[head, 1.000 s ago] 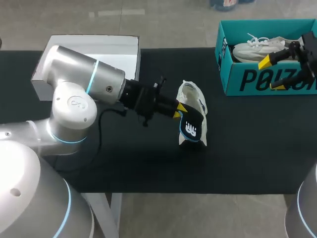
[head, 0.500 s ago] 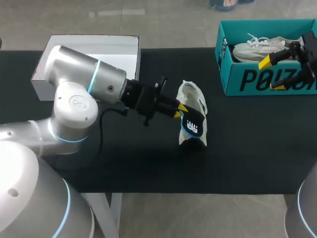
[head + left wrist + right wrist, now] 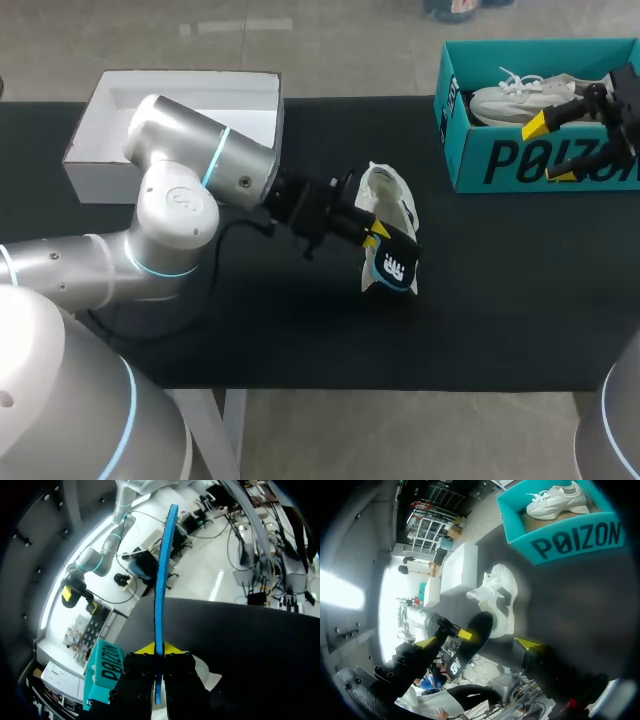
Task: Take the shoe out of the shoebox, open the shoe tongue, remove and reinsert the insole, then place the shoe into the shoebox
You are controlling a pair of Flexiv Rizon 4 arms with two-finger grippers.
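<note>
A white shoe [image 3: 388, 205] lies on the black table near the middle. My left gripper [image 3: 374, 231] is shut on its insole [image 3: 394, 264], dark with a blue edge and a white logo, held at the shoe's near side. In the left wrist view the insole [image 3: 161, 595] stands edge-on between the yellow tips of that gripper [image 3: 159, 649]. The teal shoebox [image 3: 500, 160] sits at the back right with a second white shoe [image 3: 515, 98] inside. My right gripper [image 3: 548, 148] hangs open and empty over the box's front wall. Its wrist view shows the right gripper [image 3: 477, 642], shoe [image 3: 499, 592], insole [image 3: 470, 645] and shoebox [image 3: 570, 537].
A white open box [image 3: 180, 110] stands at the back left, behind my left arm, and shows as the white box [image 3: 460, 567] in the right wrist view. The table's front edge runs close below the shoe.
My left arm has swung a little to the right and its gripper has carried the insole slightly lower and to the right beside the shoe. The right arm has kept still.
</note>
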